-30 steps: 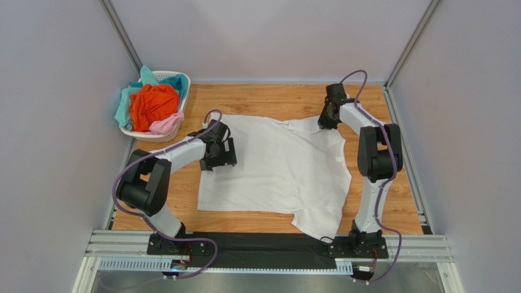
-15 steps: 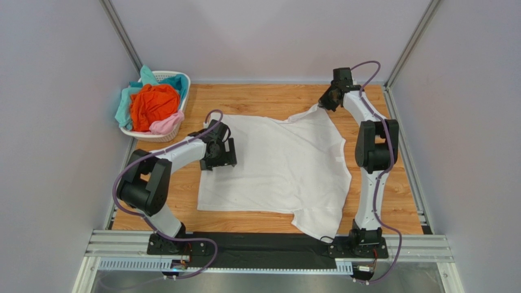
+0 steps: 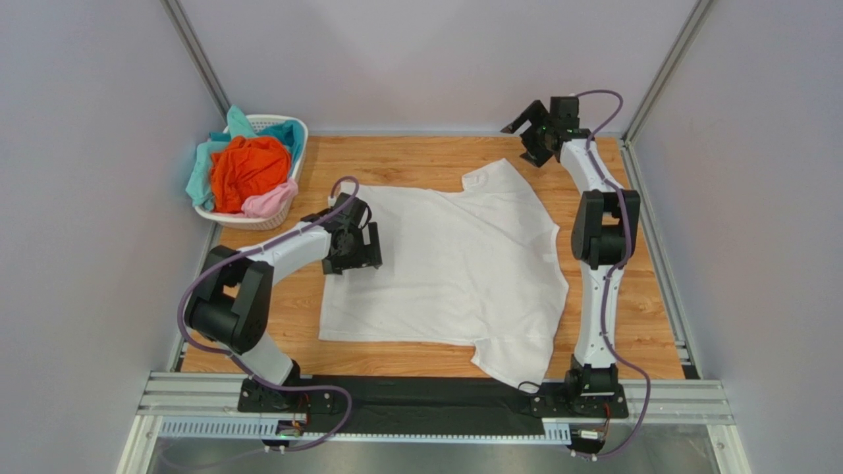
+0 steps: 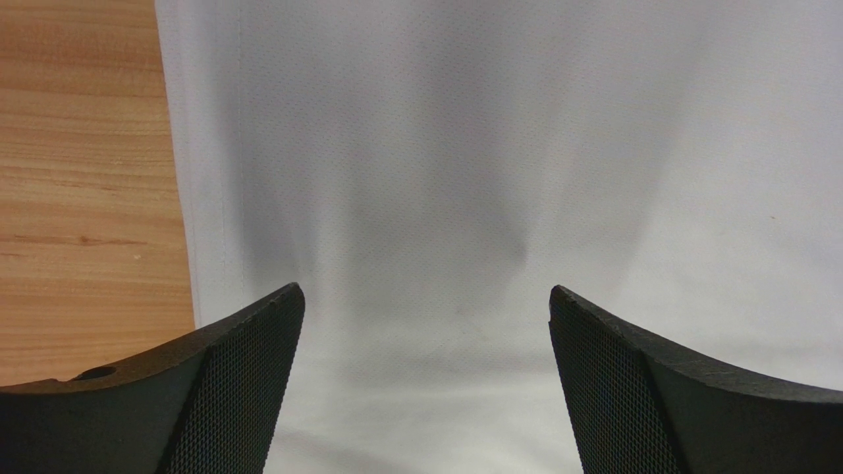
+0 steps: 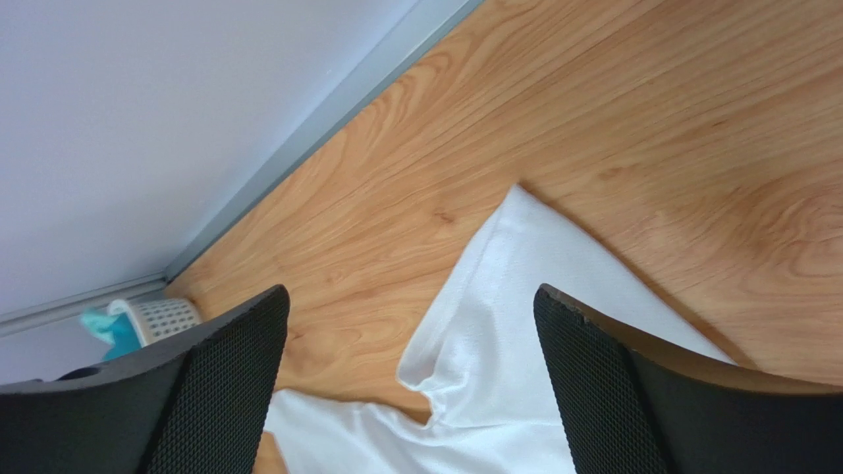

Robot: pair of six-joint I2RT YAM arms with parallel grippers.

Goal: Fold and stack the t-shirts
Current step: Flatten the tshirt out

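A white t-shirt lies spread flat on the wooden table. Its far sleeve lies stretched toward the back edge. My right gripper hangs open above and behind that sleeve, holding nothing. In the right wrist view the sleeve lies on the wood below the open right gripper. My left gripper rests open over the shirt's left edge. In the left wrist view the white t-shirt fills the space under the open left gripper. Orange, teal and pink t-shirts are bunched in the basket.
A white lattice basket stands at the back left corner of the table, also seen as a basket in the right wrist view. Grey walls and metal rails close in the sides. Bare wood lies left of the shirt.
The right gripper carried the far sleeve out toward the back edge, then opened and let it go and rose. The sleeve now lies flat. The left arm has not moved.
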